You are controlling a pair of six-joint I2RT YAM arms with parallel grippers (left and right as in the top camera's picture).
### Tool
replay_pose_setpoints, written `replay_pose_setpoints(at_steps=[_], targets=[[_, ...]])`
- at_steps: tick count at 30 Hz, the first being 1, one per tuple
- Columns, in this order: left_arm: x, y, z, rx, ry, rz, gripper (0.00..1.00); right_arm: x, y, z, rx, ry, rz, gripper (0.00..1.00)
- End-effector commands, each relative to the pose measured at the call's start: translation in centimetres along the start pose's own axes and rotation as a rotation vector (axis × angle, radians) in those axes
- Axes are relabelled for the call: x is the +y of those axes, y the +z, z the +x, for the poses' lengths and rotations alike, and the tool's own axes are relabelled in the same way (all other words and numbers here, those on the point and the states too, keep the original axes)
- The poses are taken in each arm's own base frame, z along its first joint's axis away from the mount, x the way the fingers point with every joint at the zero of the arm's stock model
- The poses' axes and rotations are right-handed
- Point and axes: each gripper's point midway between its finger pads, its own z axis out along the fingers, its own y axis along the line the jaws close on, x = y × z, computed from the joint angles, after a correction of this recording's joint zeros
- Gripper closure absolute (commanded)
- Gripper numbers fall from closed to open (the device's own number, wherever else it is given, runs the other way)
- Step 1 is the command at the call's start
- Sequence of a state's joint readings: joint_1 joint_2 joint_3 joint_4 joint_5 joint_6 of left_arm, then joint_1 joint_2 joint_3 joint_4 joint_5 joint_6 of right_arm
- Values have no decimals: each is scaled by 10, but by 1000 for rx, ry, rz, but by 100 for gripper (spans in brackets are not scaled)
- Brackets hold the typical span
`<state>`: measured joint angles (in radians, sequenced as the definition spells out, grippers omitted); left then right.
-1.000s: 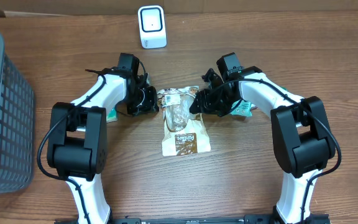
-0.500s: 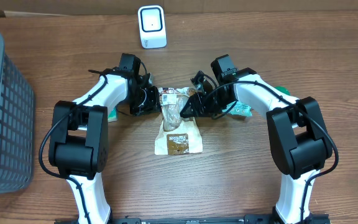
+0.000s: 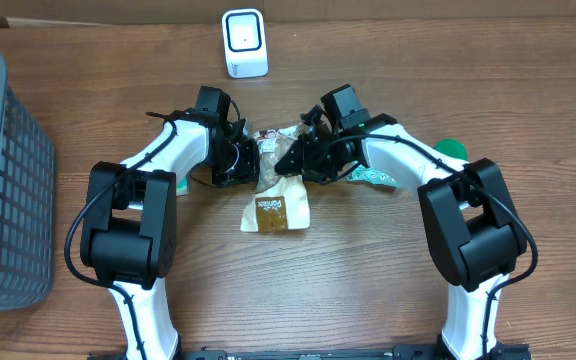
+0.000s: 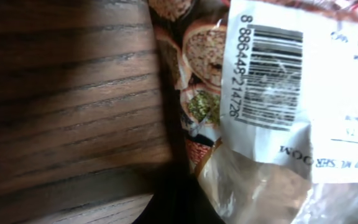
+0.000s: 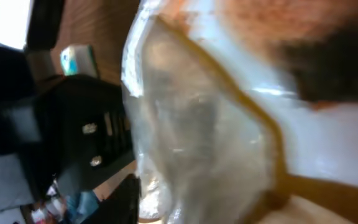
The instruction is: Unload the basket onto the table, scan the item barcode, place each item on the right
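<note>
A snack packet (image 3: 276,208) with a brown label hangs between my two grippers at the table's middle, its lower end resting on the wood. My left gripper (image 3: 252,163) is shut on the packet's upper left edge. In the left wrist view the packet's white sticker with the barcode (image 4: 269,74) fills the upper right, just above a dark finger (image 4: 179,208). My right gripper (image 3: 290,158) pinches the bunched clear top from the right. The right wrist view is filled by blurred clear plastic of the packet (image 5: 197,124). The white scanner (image 3: 245,42) stands at the back.
A grey mesh basket (image 3: 3,180) stands at the left edge. A green-and-white packet (image 3: 376,178) lies under the right arm, with a green round item (image 3: 453,148) beside it. Another small packet (image 3: 180,183) shows under the left arm.
My right gripper moved left and closed on the packet's top. The packet bunched up, and its lower end slid left and toward the back. The left gripper barely moved.
</note>
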<state>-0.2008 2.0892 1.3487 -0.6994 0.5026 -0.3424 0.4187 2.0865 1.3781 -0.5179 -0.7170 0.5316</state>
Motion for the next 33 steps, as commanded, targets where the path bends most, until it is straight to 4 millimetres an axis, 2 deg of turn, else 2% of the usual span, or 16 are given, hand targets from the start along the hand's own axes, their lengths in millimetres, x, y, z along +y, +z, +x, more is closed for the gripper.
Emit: replay_pose_setpoints(at_steps=[1, 3, 6, 9, 14, 18, 20, 22, 24, 26, 28, 31, 32, 33], targets=[[11, 17, 9, 49, -36, -30, 96, -5, -3, -7, -25, 51, 13, 82], [12, 16, 8, 46, -23, -28, 96, -4, -3, -7, -26, 48, 12, 96], [14, 4, 4, 38, -12, -27, 96, -5, -3, -6, -21, 44, 14, 96], [13, -28, -4, 13, 14, -22, 96, -1, -7, -6, -20, -8, 3, 96], [0, -120, -19, -114, 114, 0, 96, 17, -25, -4, -42, -166, -18, 96], [-18, -198, -14, -224, 215, 76, 96, 33, -42, 0, -63, -253, -27, 96], [-18, -229, -9, -275, 215, 100, 96, 40, -50, 2, -72, -276, -32, 96], [-7, -258, -4, -331, 177, 81, 94, 47, -58, 4, -82, -286, -36, 96], [12, -279, -1, -381, 135, 13, 84, 51, -64, 6, -91, -297, -31, 96], [40, -297, 2, -423, 79, -89, 68, 50, -68, 7, -101, -292, -5, 96], [65, -309, 7, -444, 24, -176, 56, 47, -72, 6, -106, -276, 37, 96], [96, -323, 13, -461, -49, -272, 48, 46, -88, -2, -132, -270, 147, 96], [101, -325, 13, -465, -63, -281, 40, 48, -96, -5, -147, -276, 188, 96], [105, -327, 14, -470, -73, -283, 9, 52, -107, -10, -170, -295, 234, 96]])
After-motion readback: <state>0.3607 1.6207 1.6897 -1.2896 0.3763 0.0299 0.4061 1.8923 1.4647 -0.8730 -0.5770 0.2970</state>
